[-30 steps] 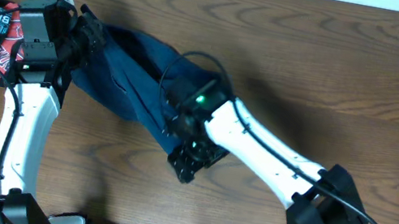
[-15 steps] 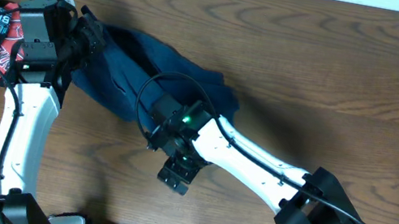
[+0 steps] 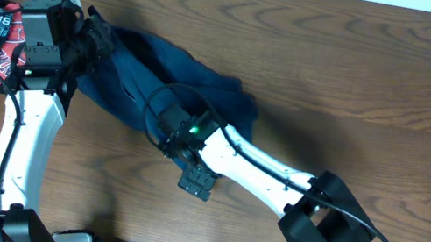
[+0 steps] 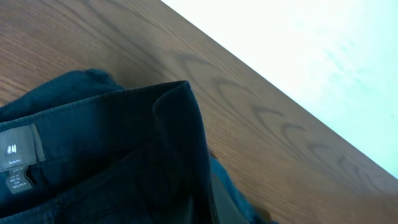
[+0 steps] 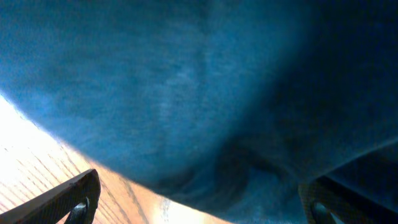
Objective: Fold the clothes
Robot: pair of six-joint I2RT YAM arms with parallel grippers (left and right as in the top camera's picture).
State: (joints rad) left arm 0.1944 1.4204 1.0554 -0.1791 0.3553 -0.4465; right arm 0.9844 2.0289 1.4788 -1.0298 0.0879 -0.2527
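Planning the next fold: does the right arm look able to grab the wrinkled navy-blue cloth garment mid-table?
Probably yes: the right gripper hangs open right at the navy-blue cloth garment, nothing in between.

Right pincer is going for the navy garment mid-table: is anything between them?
Nothing visible stands in the way. The right pincer is open at the lower edge of the navy garment. In the wrist view the cloth fills the space ahead of its fingers, with only bare table beneath.
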